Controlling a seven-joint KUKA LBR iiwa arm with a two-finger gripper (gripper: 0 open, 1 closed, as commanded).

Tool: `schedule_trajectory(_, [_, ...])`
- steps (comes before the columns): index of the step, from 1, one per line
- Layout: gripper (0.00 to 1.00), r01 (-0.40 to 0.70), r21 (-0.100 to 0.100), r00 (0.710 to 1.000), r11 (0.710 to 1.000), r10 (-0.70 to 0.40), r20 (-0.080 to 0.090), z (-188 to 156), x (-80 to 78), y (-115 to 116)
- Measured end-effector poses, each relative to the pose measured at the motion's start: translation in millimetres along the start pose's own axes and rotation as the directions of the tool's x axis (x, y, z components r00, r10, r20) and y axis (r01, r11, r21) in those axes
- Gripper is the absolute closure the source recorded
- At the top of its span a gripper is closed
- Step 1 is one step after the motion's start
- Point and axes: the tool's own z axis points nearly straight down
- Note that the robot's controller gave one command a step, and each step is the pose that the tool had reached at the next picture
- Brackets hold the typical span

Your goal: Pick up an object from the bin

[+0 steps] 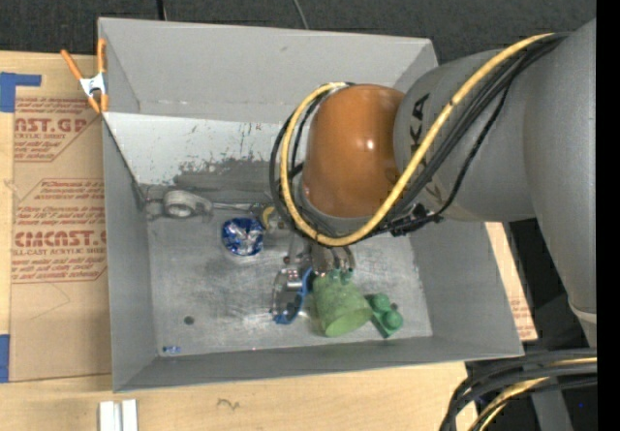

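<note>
a pale green cup (339, 308) is seen just beneath the claw (315, 269), a blue-and-silver thing (286, 301), perhaps a clip, to its left; the claw's state cannot be told.

1. Arm (528, 138): fat light-grey links, smooth rounded casing, on the 3 o'clock side.
2. Black lettering (422, 116) on the grey casing, partly hidden by cabling.
3. Orange cover (351, 153): glossy dome with a bright highlight, at the arm's 9 o'clock end.
4. Cables (481, 68): yellow and black bundle along the link, looped round the dome.
5. Gripper (308, 269): small dark metal hardware at the dome's 6 o'clock.
</note>
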Motion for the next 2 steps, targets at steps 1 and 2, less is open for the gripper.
schedule_trajectory(1, [0.00, 0.308, 0.003, 0.951, 0.951, -0.308, -0.004, 43, 1.8, -56])
schedule_trajectory(2, [0.00, 0.532, 0.000, 0.847, 0.847, -0.532, 0.004, 97, -2.0, -77])
